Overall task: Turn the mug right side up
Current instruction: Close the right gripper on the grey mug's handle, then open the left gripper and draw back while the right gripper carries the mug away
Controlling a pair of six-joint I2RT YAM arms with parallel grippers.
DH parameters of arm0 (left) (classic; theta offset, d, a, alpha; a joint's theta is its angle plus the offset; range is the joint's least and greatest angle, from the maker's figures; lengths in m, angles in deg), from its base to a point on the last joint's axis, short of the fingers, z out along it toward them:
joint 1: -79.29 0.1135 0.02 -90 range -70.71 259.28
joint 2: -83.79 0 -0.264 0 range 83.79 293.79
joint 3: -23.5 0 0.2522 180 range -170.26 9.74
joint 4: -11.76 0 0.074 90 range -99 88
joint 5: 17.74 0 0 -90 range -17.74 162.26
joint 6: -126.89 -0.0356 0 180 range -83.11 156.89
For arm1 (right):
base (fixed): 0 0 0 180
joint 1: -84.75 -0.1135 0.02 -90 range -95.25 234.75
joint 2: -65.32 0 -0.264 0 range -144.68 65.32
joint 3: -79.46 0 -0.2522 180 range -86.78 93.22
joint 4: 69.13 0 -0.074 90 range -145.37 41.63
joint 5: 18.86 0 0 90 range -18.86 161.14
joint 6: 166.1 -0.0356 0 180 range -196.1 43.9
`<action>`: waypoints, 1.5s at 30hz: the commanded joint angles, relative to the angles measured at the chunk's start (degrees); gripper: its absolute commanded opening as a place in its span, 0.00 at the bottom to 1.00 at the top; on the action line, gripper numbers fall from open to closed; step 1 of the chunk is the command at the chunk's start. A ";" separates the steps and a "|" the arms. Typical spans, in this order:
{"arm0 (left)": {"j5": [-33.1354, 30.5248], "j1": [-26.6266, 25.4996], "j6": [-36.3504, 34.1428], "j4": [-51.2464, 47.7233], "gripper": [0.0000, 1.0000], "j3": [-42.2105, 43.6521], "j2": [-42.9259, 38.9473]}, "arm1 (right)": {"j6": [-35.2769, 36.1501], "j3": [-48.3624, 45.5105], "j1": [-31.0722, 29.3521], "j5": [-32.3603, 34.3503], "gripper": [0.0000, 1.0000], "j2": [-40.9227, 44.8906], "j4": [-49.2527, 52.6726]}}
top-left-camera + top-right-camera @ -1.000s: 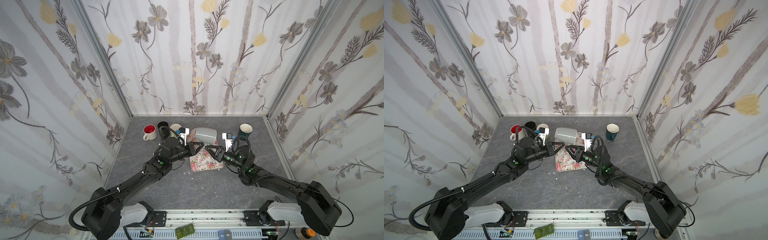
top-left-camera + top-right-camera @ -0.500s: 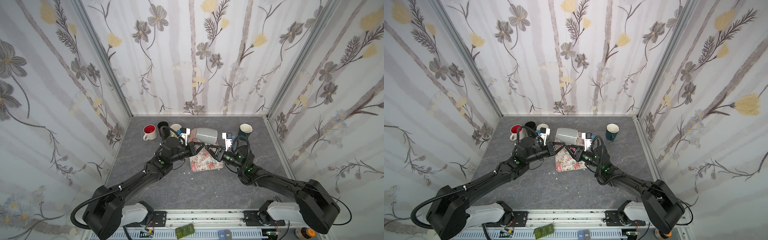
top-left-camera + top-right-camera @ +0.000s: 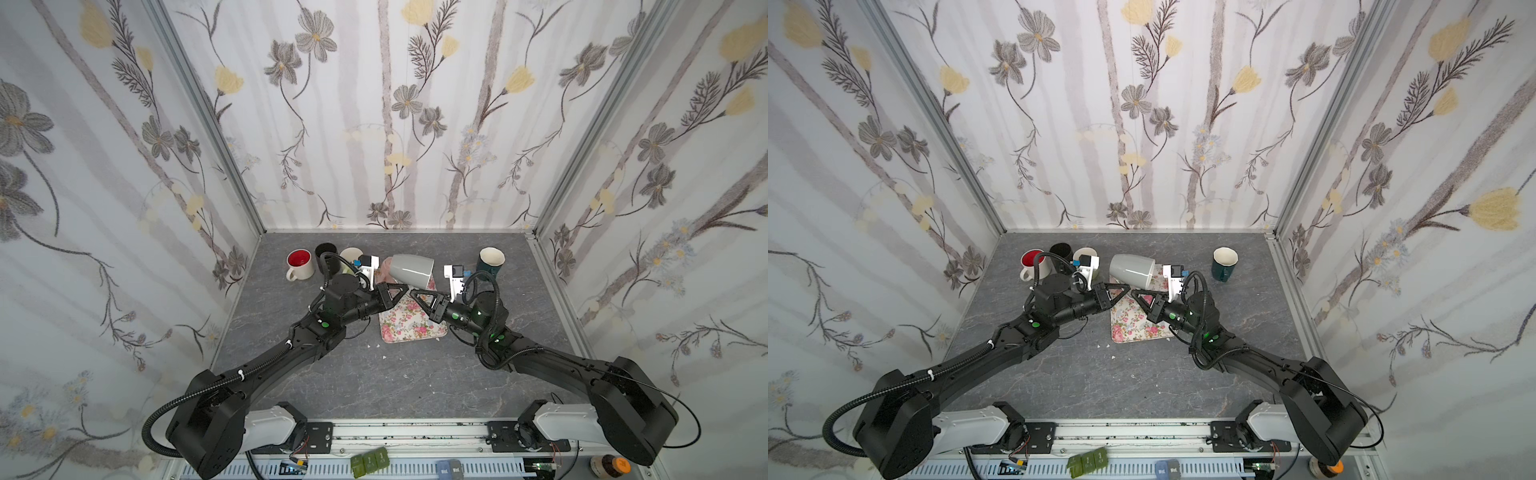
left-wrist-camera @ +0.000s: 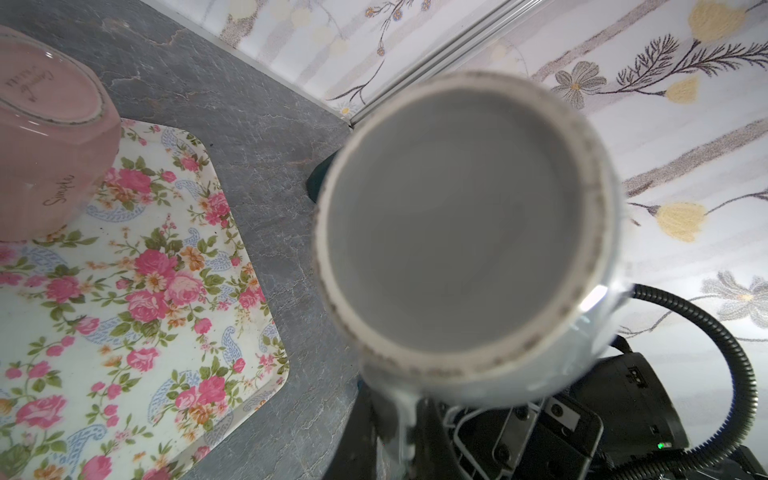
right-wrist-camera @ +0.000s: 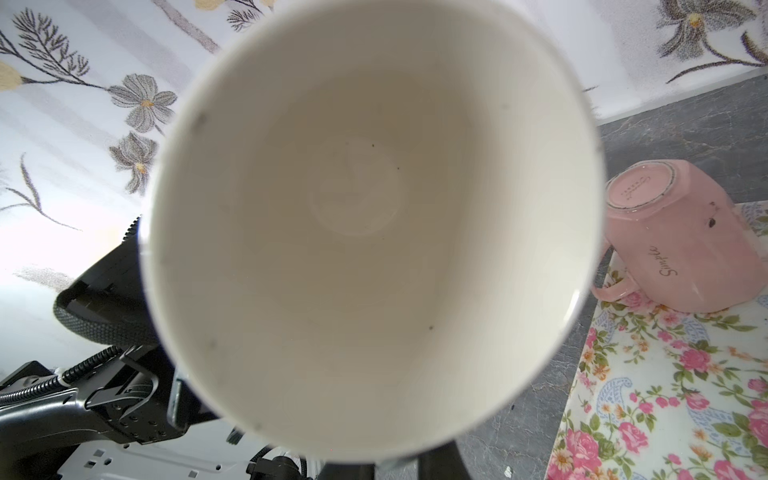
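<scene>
We see the grey mug [image 3: 411, 270] held clear of the counter [image 3: 374, 382], tipped onto its side in the air over the far end of the floral tray [image 3: 409, 328]. In both top views its narrower, rounded base points left and its wider mouth points right [image 3: 1133, 270]. The outside is glossy light grey. The left wrist view meets the grey mug [image 4: 453, 224] base-on: a flat grey disc inside a pale, rough ring, with a blurred handle [image 4: 397, 415] leaving the wall. The right wrist view looks straight into its mouth [image 5: 365, 208], where we find a cream interior with a few dark specks.
</scene>
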 commanded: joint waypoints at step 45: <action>-19.98 0.19 -18.62 -7.74 1.00 9.27 -4.62 | 10.25 -4.84 11.01 20.59 0.00 29.56 43.02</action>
